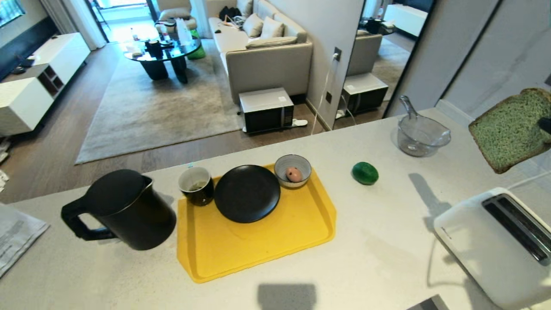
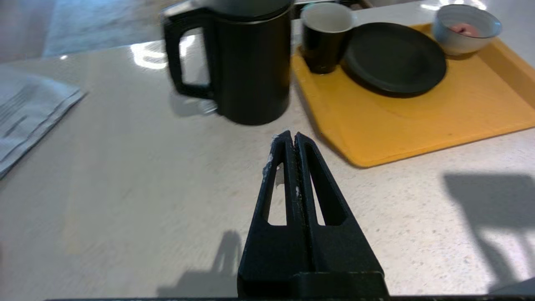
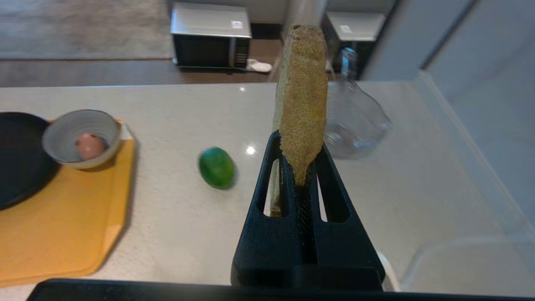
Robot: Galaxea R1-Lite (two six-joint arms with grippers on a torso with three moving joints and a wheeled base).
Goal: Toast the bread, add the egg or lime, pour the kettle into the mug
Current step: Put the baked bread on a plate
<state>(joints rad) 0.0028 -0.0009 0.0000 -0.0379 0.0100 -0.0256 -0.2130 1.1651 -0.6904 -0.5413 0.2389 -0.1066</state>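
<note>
My left gripper (image 2: 291,140) hangs well above the desk (image 1: 379,258), near me, with its two fingers pressed flat together and nothing between them. My right gripper (image 3: 299,177) is up in the air on my right side, squeezed tight on the bottom edge of the bread (image 1: 512,129). The slice stands up from the fingers, and in the head view it floats above the white toaster (image 1: 495,245).

I count one slice of bread, one toaster with two slots, one kettle (image 1: 125,209), one yellow tray (image 1: 258,249), one mug (image 1: 196,185), one black plate (image 1: 247,193), one small bowl (image 1: 292,170) with one egg (image 1: 294,174) in it, one lime (image 1: 365,173) and one clear jug (image 1: 419,133).

The kettle stands on the desk just left of the tray. The mug, plate and bowl sit in a row on the far part of the tray. The lime lies on the desk, right of the tray. The jug is farther back on the right.

The right arm is almost all out of the head view. The toaster and the bread are cut off at the right edge.
</note>
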